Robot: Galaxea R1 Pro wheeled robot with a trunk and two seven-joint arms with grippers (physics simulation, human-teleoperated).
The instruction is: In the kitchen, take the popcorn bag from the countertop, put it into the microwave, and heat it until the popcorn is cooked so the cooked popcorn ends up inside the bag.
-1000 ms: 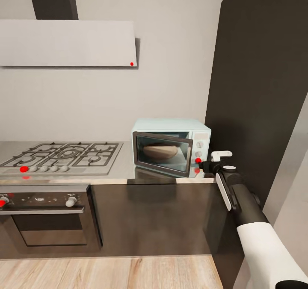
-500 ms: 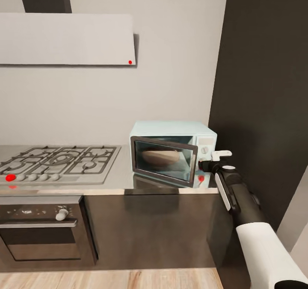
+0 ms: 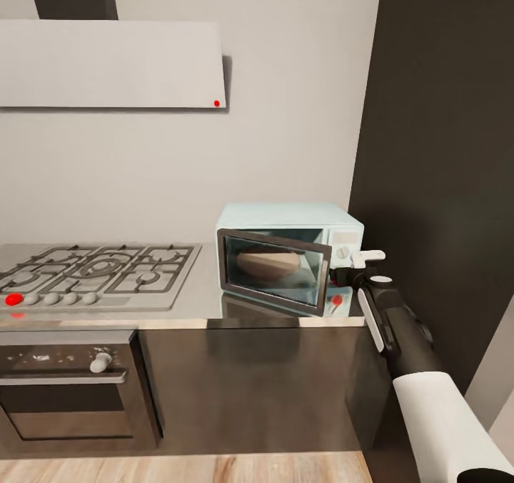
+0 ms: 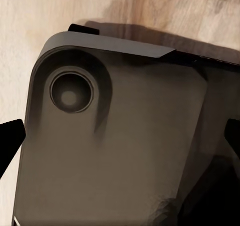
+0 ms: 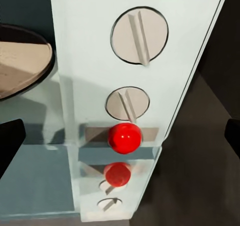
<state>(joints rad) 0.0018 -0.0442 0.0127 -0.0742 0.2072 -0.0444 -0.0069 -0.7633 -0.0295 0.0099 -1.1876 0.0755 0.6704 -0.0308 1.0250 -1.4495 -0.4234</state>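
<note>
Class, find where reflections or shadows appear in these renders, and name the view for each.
Head view: the glossy grey countertop mirrors the mint-white microwave. Right wrist view: the microwave's red dot and knobs repeat as a reflection below. Left wrist view: a soft shadow edges the dark robot base.

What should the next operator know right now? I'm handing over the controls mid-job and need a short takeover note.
Right gripper: at the microwave's control panel, pointed at the two knobs and red dot; it holds nothing and its fingers look spread.
Left gripper: hanging low over the robot's dark base and wooden floor, fingers apart, holding nothing.
Popcorn bag: not in view.
Done: microwave door partly opened.
Left: the door stands ajar, so open it wider, put the bag in, shut it, then start heating.
</note>
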